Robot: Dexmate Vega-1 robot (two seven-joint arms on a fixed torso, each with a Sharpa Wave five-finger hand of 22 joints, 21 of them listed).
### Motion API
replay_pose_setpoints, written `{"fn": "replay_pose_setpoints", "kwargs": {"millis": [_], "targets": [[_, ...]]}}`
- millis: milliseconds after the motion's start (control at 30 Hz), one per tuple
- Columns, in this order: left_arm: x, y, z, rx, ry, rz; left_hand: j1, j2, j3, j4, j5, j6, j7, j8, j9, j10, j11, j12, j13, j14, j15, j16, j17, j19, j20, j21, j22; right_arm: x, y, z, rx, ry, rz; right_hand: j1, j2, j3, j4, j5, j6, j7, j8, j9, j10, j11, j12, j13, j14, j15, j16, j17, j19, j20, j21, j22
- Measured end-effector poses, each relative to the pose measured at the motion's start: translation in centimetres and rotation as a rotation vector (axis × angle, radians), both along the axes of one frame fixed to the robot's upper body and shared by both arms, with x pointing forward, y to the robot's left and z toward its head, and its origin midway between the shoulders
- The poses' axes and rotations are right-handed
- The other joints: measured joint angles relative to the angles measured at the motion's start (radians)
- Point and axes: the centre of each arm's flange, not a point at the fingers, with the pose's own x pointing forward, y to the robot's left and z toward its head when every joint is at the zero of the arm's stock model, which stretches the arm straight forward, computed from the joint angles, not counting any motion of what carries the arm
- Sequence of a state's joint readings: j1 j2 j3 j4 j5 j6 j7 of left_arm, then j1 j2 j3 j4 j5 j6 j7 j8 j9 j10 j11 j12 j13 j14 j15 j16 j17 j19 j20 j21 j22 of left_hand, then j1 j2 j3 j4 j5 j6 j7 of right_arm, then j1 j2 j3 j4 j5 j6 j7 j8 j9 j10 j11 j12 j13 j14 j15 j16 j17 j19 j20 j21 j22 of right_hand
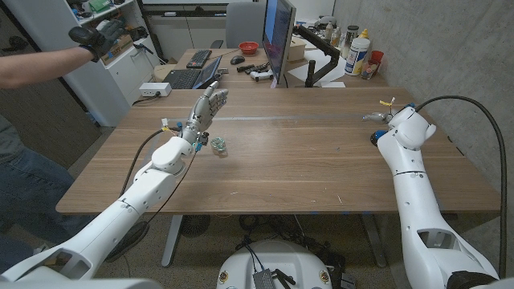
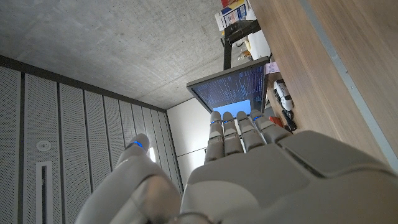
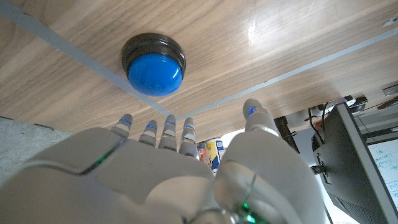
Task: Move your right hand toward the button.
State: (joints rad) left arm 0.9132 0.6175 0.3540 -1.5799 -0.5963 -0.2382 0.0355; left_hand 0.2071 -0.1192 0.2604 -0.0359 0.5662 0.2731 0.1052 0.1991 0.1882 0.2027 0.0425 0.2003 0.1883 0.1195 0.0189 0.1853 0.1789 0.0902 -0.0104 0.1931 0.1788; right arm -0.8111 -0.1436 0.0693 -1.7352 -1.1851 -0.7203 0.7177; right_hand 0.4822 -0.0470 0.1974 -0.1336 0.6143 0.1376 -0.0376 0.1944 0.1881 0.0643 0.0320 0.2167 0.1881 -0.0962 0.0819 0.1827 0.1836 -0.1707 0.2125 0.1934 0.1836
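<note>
at the far left of the head view a person's arm [image 1: 40, 60] stretches in, its gloved hand [image 1: 96, 36] raised above a shelf; the person's legs in jeans [image 1: 24, 185] show by the table's left edge; the left arm [image 1: 136, 197] comes up from the bottom left corner over the wooden table [image 1: 281, 160]; the left hand [image 1: 205, 108] is lifted off the wood, fingers straight and close together, holding nothing, so it stands open; the left wrist view shows that same hand [image 2: 249, 168] with its fingers [image 2: 239, 127] reaching out toward a monitor [image 2: 239, 87] full of text; just beside the left forearm a small glass jar [image 1: 218, 146] stands upright on the table; behind the table's far edge are a laptop [image 1: 193, 76], a red bowl [image 1: 249, 47], a monitor [image 1: 277, 36] seen edge on, and bottles [image 1: 357, 52] near the wall; on the right side the right arm [image 1: 418, 193] rises from the bottom right corner; in the head view the right hand is hidden behind the wrist, and a sliver of blue [image 1: 374, 138] shows at the wrist's left edge; in the right wrist view the right hand [image 3: 174, 177] has its fingers [image 3: 168, 130] extended and slightly apart, thumb out to one side, gripping nothing, so it is open; the button [image 3: 153, 64], a blue dome in a dark ring, sits on the table near the fingertips and apart from them.
</note>
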Motion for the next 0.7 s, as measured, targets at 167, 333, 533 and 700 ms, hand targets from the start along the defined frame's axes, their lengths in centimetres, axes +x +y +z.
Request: {"fn": "replay_pose_setpoints", "kwargs": {"millis": [167,333,533,700], "targets": [[-0.3,0.4,0.3,0.007,-0.008,0.006,0.000,0.000,-0.004,0.004,0.000,0.000,0.000,0.000,0.000,-0.002,-0.002,0.000,0.000,0.000,0.000,0.000,0.000,0.000,0.000,0.000,0.000,-0.2,0.0,-0.1,0.002,0.002,-0.009,0.000,0.000,0.000,0.000,0.000,0.000,0.000,0.000,0.000,0.000,0.000,0.000,0.000,0.005,-0.004,0.006,0.000,0.000,0.000,0.002,0.000],[-0.5,1.1,0.6,0.009,-0.016,0.011,0.000,0.000,-0.004,0.004,0.000,0.000,0.000,0.000,0.000,-0.002,-0.002,0.000,0.000,0.000,0.000,0.000,0.000,0.000,0.000,0.000,0.000,-0.2,0.2,-0.2,0.002,0.004,-0.012,0.000,0.000,0.000,0.000,0.000,0.000,0.000,0.000,0.000,0.004,0.004,0.000,0.000,0.011,0.000,0.006,0.000,0.007,-0.007,0.008,0.000],[-0.8,1.8,0.9,0.009,-0.032,0.010,0.000,0.000,-0.004,0.004,0.000,0.000,0.000,0.000,0.000,-0.002,-0.002,0.000,0.000,0.000,0.000,0.000,0.000,0.000,0.000,0.000,0.000,0.0,0.4,-0.2,-0.002,0.006,-0.016,0.000,0.000,-0.004,0.004,0.000,0.000,0.000,0.000,0.000,0.009,-0.002,0.000,0.000,0.011,0.000,0.006,0.000,0.011,-0.010,0.008,0.000],[-0.8,2.2,0.9,0.010,-0.035,0.012,0.000,0.000,-0.004,0.004,0.000,0.000,0.000,0.000,0.000,-0.002,-0.002,0.000,0.000,0.000,0.000,0.000,0.000,0.000,0.000,0.000,0.000,0.2,0.5,0.0,-0.005,0.005,-0.020,0.000,0.000,-0.004,0.004,0.000,0.000,0.000,0.000,0.000,0.009,-0.002,0.000,0.000,0.020,-0.002,0.011,0.000,0.016,-0.005,0.008,0.000]]}}
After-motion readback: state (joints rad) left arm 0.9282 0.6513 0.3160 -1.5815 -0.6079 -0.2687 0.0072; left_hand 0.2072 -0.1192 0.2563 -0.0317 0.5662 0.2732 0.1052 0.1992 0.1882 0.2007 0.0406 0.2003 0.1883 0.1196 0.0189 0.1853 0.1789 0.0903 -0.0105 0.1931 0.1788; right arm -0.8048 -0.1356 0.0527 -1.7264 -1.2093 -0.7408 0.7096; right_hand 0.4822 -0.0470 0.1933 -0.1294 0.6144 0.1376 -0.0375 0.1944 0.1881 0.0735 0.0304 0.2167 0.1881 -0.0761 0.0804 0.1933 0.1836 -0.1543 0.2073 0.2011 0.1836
